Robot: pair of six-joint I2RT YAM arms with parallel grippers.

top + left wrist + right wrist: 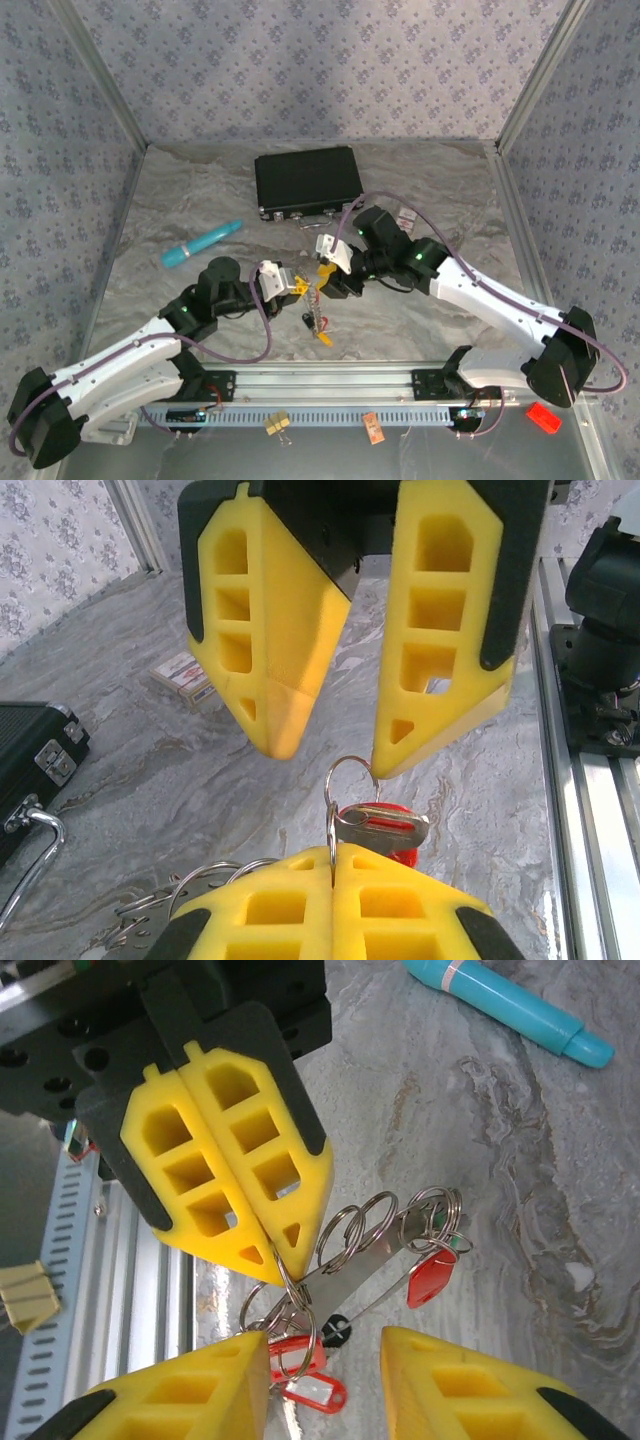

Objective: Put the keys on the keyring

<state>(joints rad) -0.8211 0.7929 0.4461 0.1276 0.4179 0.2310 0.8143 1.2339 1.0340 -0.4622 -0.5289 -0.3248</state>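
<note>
A bunch of keys (pixel 300 1355) with red tags, linked by several metal split rings and a flat metal strip (pixel 375 1260), hangs just above the marble table (pixel 420 320). My left gripper (pixel 335 855) is shut on one small split ring (pixel 348 775) at the top of the bunch, and a red-headed key (pixel 385 830) dangles from it. My right gripper (pixel 322 1338) stands open, facing the left gripper (pixel 272 1260) tip to tip, its fingers (pixel 275 730) either side of that ring. In the top view the two grippers (pixel 298 286) (pixel 325 272) meet at mid-table over the keys (pixel 318 320). The keyring is in view.
A black case (pixel 308 183) lies at the back, with a teal pen (pixel 202 243) to its left. A small card box (pixel 185 678) sits on the marble. Along the near metal rail (pixel 320 385) lie a yellow binder clip (pixel 277 424), a small card (pixel 373 428) and a red object (pixel 543 416).
</note>
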